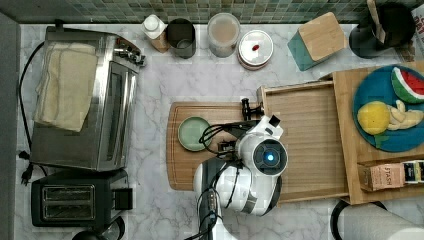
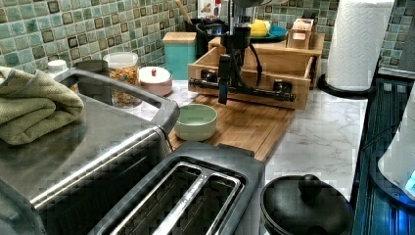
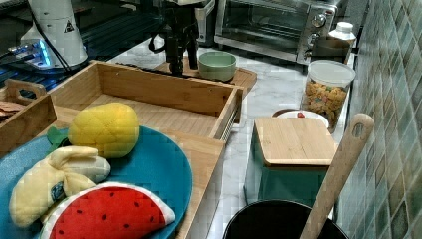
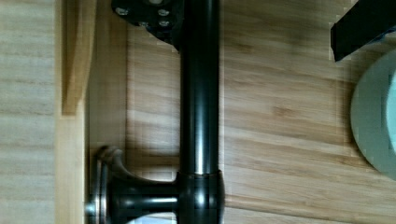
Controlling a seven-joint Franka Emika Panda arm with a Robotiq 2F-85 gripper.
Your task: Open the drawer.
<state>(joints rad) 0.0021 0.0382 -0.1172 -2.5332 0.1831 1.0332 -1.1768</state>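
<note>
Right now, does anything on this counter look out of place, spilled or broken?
Nothing spilled or broken. The one oddity: the drawer juts out over the cutting board, its black handle near the green bowl.

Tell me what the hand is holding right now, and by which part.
The hand sits at the black bar handle of the drawer, toward one end of the bar. Whether it actually grips the handle cannot be told.

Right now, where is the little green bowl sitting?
The green bowl sits on the wooden cutting board, near the board's left end in the top view, just left of the drawer's black handle.
</note>
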